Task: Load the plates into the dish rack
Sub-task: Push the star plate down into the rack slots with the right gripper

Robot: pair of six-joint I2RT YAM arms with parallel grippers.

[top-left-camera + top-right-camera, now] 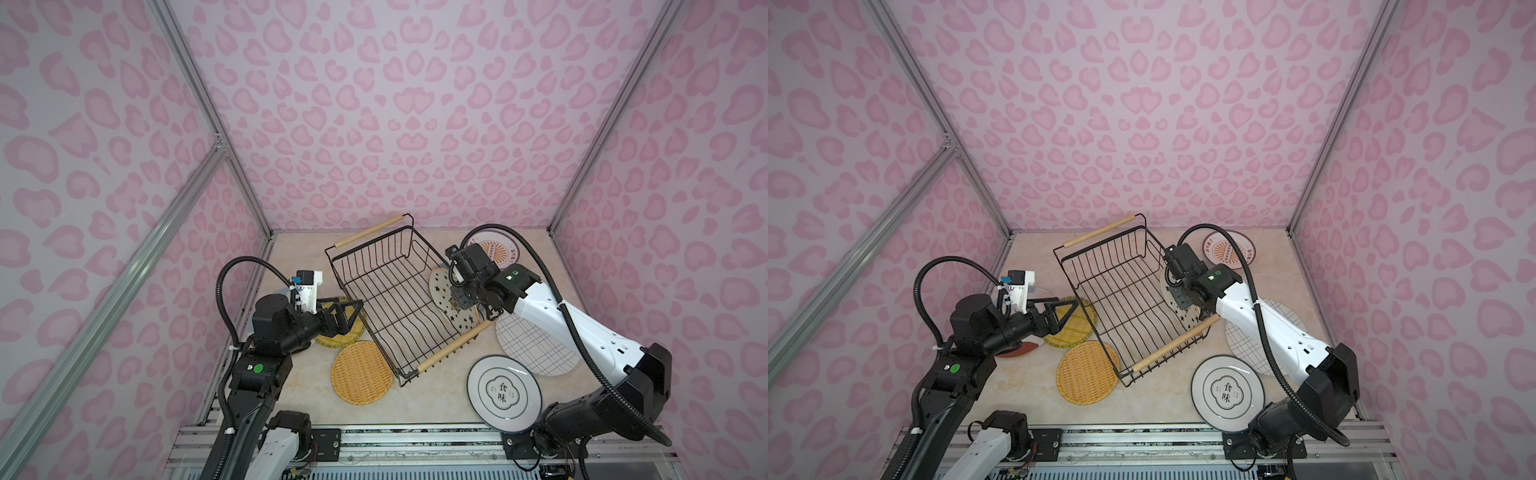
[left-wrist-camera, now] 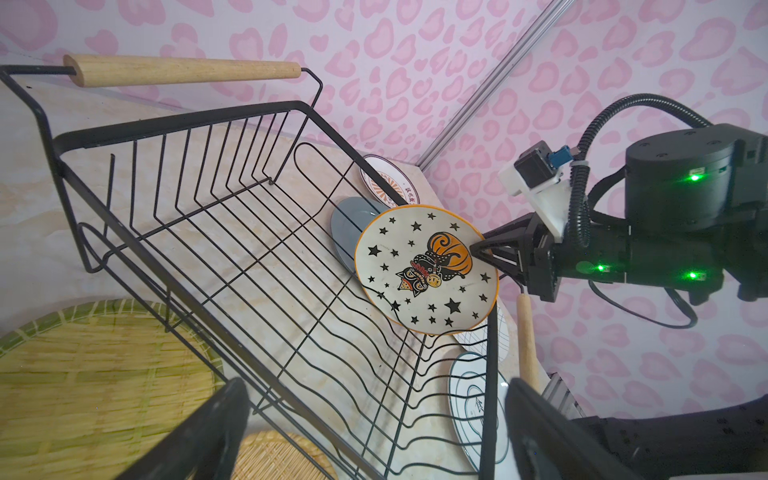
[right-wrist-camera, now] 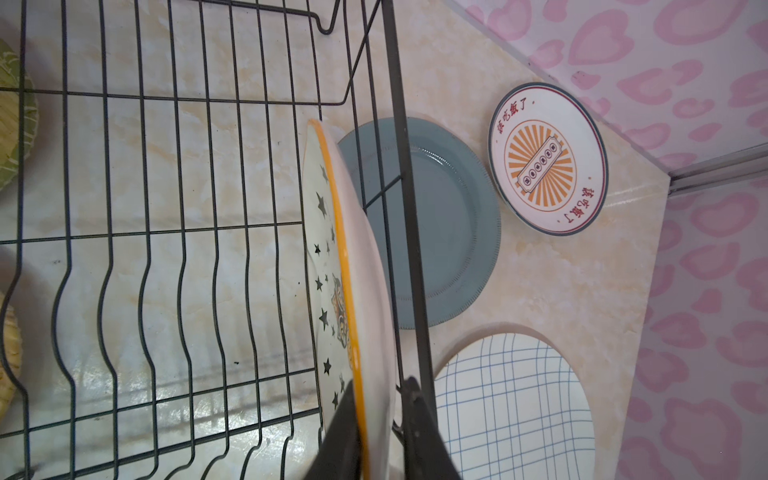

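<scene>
The right gripper (image 3: 381, 382) has a finger on each side of the star plate (image 2: 424, 270), right at its orange rim; whether they are actually squeezing it, I can't tell. That plate stands on edge inside the dish rack (image 2: 178, 122), tipped against the wire wall on the right arm's side, close to the near wooden handle (image 1: 455, 345). Just outside that wall the grey-blue plate (image 3: 449, 232) lies flat on the table (image 1: 299, 399), with the sunburst plate (image 3: 546, 158) beyond it by the far corner and the grid plate (image 3: 515, 407) nearer, partly under the right arm. The plate with Chinese characters (image 1: 503, 392) sits at the front edge. Across the rack, the left gripper (image 1: 352, 316) is spread wide and holds nothing, poised over the green-rimmed woven plate (image 2: 104, 374). The other woven plate (image 1: 361, 372) lies flat by the rack's near corner
</scene>
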